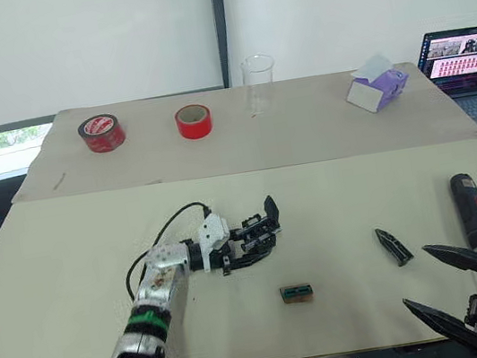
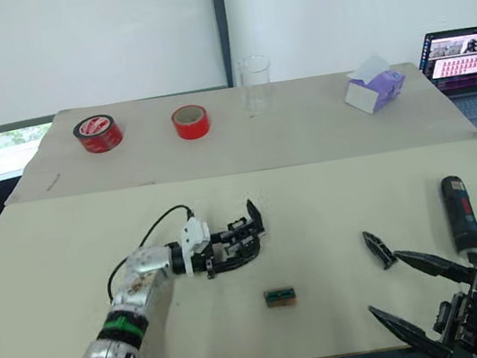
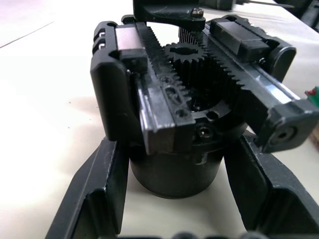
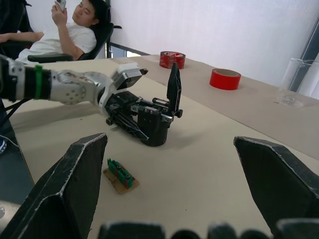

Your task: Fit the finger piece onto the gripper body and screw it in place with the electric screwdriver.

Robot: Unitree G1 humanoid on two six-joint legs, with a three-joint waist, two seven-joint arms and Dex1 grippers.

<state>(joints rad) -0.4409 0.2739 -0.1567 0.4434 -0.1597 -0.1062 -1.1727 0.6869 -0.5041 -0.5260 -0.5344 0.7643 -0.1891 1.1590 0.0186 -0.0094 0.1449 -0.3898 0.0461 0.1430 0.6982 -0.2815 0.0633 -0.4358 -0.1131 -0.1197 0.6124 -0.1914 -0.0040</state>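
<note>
Gripper body (image 1: 249, 236): sitting near the middle of the table, about 11 o'clock from the small green block (image 1: 296, 292); one pointed finger is sticking up. It is looking rigid and fairly dense, hard plastic and metal with exposed gear and racks, so probably not fragile but awkward in shape; the round base is the sound place to hold.
Left gripper (image 3: 174, 199): its fingers are closing around that round base, one on each side, seemingly clamped on it.
Finger piece (image 1: 393, 245): lying flat at about 3 o'clock from the body, well apart from it. Likely light, stiff and slick; best pinched across its thicker end.
Screwdriver (image 1: 474, 211): lying at the far right, just beyond the finger piece; probably heavy, smooth, prone to rolling; grip mid-barrel.
Right gripper (image 1: 445, 290): hovering wide apart and empty, near the screwdriver's bit end.
Surface: the table (image 1: 70, 260) is wearing pale matte board, flat and grippy-looking.
Room: two red tape rolls (image 1: 194, 121), a clear beaker (image 1: 258, 80), a purple box (image 1: 376, 89) and a laptop (image 1: 465, 61) are sitting at 12 o'clock; a person (image 4: 65, 30) is sitting beyond the table.
</note>
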